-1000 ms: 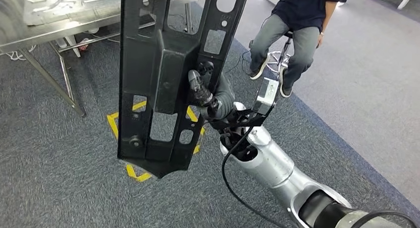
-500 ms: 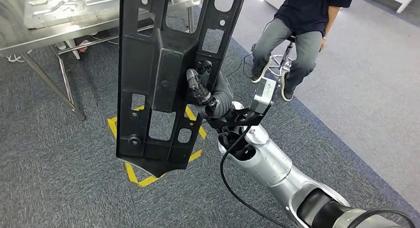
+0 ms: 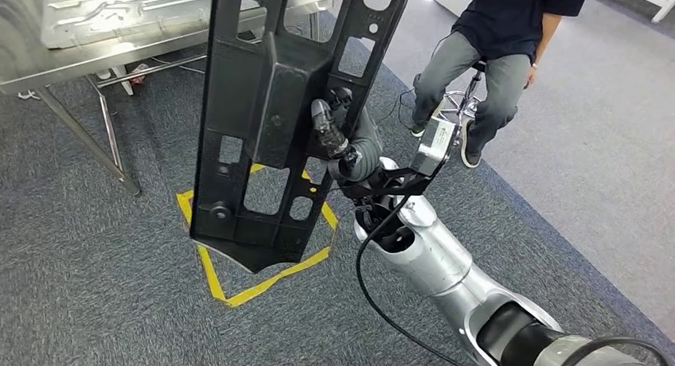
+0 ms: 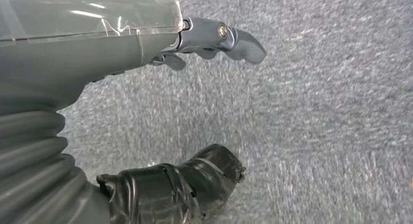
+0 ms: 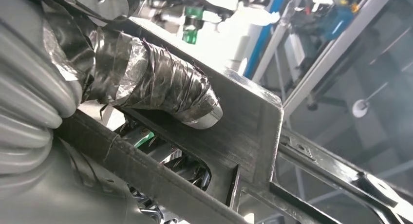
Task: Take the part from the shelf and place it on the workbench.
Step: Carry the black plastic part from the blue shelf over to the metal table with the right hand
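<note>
right hand (image 3: 338,147): i grip the black part (image 3: 271,127), held upright
left hand (image 4: 146,112): loose, holding nothing
change: camera shifted; more of the yellow floor mark (image 3: 239,290) shows

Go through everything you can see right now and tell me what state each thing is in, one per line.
Black part: held upright off the floor.
Right robot hand: gripping the part.
Left robot hand: holding nothing, fingers apart, above the carpet.
Metal table: standing, with metal pieces on it.
Person: seated on a stool.

One part (image 3: 271,119), one workbench (image 3: 95,32), one person (image 3: 493,40).
</note>
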### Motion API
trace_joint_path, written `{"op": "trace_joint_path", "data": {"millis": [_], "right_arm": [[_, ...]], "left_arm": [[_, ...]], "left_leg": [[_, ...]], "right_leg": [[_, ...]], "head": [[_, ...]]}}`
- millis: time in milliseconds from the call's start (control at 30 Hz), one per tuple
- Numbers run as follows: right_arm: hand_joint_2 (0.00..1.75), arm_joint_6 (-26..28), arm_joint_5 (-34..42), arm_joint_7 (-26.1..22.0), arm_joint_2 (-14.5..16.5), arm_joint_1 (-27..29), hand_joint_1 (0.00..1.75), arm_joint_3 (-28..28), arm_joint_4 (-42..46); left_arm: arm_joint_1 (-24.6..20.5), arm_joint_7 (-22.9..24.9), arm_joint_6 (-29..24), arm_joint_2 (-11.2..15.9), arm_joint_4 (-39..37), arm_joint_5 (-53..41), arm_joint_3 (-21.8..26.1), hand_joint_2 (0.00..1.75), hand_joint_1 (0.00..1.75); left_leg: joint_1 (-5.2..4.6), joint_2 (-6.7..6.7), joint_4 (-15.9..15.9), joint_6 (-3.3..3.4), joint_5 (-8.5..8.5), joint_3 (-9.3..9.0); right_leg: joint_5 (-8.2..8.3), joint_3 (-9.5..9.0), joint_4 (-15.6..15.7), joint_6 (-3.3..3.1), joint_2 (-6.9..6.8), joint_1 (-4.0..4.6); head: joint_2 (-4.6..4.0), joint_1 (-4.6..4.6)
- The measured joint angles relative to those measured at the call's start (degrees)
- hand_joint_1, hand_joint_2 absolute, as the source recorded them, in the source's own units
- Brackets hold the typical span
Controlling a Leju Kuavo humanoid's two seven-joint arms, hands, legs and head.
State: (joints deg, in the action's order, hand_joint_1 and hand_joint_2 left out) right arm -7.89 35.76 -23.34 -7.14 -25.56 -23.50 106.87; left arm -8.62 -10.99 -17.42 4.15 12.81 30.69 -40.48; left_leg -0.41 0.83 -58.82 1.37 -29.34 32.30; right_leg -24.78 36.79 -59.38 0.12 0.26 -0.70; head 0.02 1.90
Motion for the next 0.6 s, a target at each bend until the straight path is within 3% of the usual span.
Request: {"op": "trace_joint_path", "data": {"millis": [67,167,200,233,300,333,367,500,533,600], "right_arm": [[1.75,0.0,0.0,0.0,0.0,-0.1,1.75,0.3,0.0],[1.75,0.1,0.2,-0.1,0.0,-0.2,1.75,0.8,-0.1],[1.75,0.2,0.2,-0.1,0.0,-0.1,1.75,0.9,-0.1],[1.75,0.2,0.3,-0.1,0.0,0.0,1.75,1.0,-0.2],[1.75,0.3,0.3,0.0,0.0,-0.1,1.75,1.3,-0.2],[1.75,0.3,0.3,0.0,0.0,-0.2,1.75,1.4,-0.3],[1.75,0.4,0.3,0.0,0.0,-0.2,1.75,1.5,-0.3],[1.75,1.1,0.3,0.3,0.0,-0.2,1.75,2.1,-0.2],[1.75,1.2,0.3,0.4,0.0,-0.2,1.75,2.2,-0.2],[1.75,1.5,0.4,0.5,0.0,-0.2,1.75,2.4,-0.2]], "left_arm": [[-0.1,0.0,0.0,0.0,0.0,0.0,0.0,1.75,0.0],[-0.1,0.0,0.0,0.0,0.0,0.0,0.0,1.75,0.0],[0.0,0.0,0.0,0.0,0.0,0.0,0.0,1.75,0.0],[0.2,0.0,0.0,0.0,0.0,0.0,0.0,1.75,0.0],[0.3,0.0,0.1,0.0,0.0,0.0,0.0,1.75,0.0],[0.3,-0.1,0.2,0.0,0.0,-0.1,0.0,1.75,0.0],[0.2,-0.1,0.2,0.0,0.0,-0.1,0.0,1.75,0.0],[0.1,-0.2,0.1,0.1,0.0,0.0,0.0,1.75,0.0],[0.2,-0.2,0.1,0.1,0.0,0.0,0.0,1.75,0.0],[0.3,-0.3,0.0,0.1,0.0,0.0,0.0,1.75,0.0]], "left_leg": [[0.14,-0.21,-2.5,-0.73,-1.29,1.04],[0.7,-0.41,-12.5,-1.57,-3.86,7.12],[0.84,-0.42,-14.2,-1.76,-3.39,8.77],[0.97,-0.43,-14.0,-1.89,-1.83,9.46],[1.15,-0.52,-8.1,-1.93,3.25,7.99],[1.06,-0.56,-5.0,-1.86,4.94,6.77],[0.87,-0.59,-2.2,-1.63,5.54,5.45],[0.42,-0.51,0.8,0.13,3.73,2.9],[0.53,-0.45,1.3,0.55,3.48,2.17],[0.69,-0.4,1.8,1.32,2.85,0.68]], "right_leg": [[-0.26,-1.12,0.8,-0.55,-0.05,-0.34],[-1.26,-2.59,1.1,-0.98,-0.19,-0.42],[-1.73,-3.1,1.1,-0.94,-0.17,-0.45],[-2.22,-3.68,1.1,-0.85,-0.13,-0.5],[-3.31,-5.09,1.0,-0.52,-0.08,-0.64],[-3.8,-5.69,1.1,-0.26,-0.07,-0.65],[-4.22,-6.12,1.2,0.07,-0.07,-0.66],[-4.2,-6.73,0.8,1.43,-0.18,-0.65],[-4.08,-6.28,-0.5,1.65,-0.22,-0.66],[-4.93,-3.02,-5.8,1.88,-0.26,-0.66]], "head": [[0.0,-0.03],[0.0,-0.07],[0.0,-0.08],[0.0,-0.08],[0.0,-0.08],[0.0,-0.14],[0.0,-0.23],[0.0,-0.23],[0.0,-0.19],[0.0,-0.03]]}}
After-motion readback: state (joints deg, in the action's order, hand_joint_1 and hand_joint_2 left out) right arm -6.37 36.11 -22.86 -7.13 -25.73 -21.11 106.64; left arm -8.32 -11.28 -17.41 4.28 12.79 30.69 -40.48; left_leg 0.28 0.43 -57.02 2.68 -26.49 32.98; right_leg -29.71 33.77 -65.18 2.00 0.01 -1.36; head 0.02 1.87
